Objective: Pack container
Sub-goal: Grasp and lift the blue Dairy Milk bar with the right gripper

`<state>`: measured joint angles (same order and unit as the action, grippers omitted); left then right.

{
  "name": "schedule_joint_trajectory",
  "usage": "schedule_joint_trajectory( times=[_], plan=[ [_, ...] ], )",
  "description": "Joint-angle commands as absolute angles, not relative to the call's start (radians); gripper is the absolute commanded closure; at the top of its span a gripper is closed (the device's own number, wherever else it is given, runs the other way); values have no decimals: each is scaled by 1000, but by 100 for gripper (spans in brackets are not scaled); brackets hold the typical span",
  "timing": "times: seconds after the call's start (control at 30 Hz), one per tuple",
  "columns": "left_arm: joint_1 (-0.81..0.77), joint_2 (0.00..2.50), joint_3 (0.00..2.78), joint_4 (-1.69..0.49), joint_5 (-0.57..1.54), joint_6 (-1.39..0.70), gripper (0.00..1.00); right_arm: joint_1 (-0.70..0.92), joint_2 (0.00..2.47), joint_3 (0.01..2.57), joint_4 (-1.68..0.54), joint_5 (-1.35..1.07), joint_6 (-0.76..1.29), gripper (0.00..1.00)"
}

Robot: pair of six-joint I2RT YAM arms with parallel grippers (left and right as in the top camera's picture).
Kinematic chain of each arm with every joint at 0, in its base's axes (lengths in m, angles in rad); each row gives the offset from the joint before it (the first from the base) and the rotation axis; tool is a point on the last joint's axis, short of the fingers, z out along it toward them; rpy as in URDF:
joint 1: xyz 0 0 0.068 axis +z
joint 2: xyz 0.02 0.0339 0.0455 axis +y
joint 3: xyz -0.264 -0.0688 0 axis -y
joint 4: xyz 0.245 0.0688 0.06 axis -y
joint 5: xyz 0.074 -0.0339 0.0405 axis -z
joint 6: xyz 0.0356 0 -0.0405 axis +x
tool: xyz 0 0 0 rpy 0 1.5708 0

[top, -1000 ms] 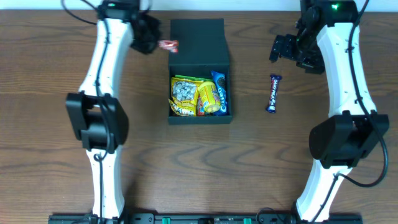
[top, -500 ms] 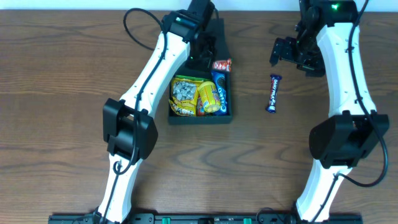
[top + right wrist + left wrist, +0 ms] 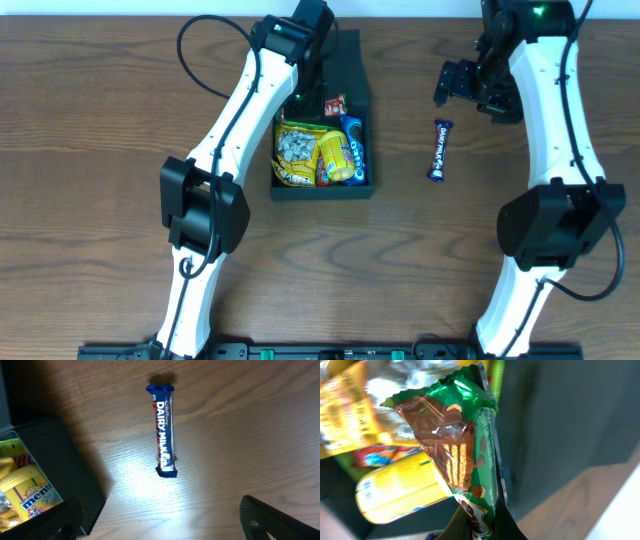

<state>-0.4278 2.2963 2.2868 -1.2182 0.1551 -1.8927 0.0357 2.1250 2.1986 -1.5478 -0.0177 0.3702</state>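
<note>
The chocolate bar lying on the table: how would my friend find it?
Find the dark container in the middle of the wooden table. To its right, a thin chocolate bar lies alone on the wood. Unlike the other snacks, it is outside the container, its blue wrapper saying Dairy Milk.

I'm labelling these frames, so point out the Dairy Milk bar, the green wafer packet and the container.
Dairy Milk bar (image 3: 165,430): right wrist view, middle of the blue wrapper.
green wafer packet (image 3: 462,452): left wrist view, brown printed panel.
container (image 3: 320,192): overhead view, wall nearest the robot bases.
</note>
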Motion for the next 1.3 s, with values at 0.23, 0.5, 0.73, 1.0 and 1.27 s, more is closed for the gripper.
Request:
schedule_joint_trajectory(
  times=[0.23,0.5,0.73,1.0,1.27],
  plan=[
    [-426,2285,2297,-1198,94,-1817,50,33,2120,2209,-1549,-7,364,1],
    [-424,2285,2297,-1181,127,-1703,5,33,2121,2205,-1548,-7,338,1],
    [-382,2252,2303,-1148,120,-1105,5,35,2121,2001,-1435,-54,321,1],
    [-256,2167,2303,-1193,123,-750,5,67,2121,1770,-1240,-47,381,26],
    [-167,2130,2303,-1287,120,-484,5,68,2123,1604,-1118,-35,415,39]
  ],
)
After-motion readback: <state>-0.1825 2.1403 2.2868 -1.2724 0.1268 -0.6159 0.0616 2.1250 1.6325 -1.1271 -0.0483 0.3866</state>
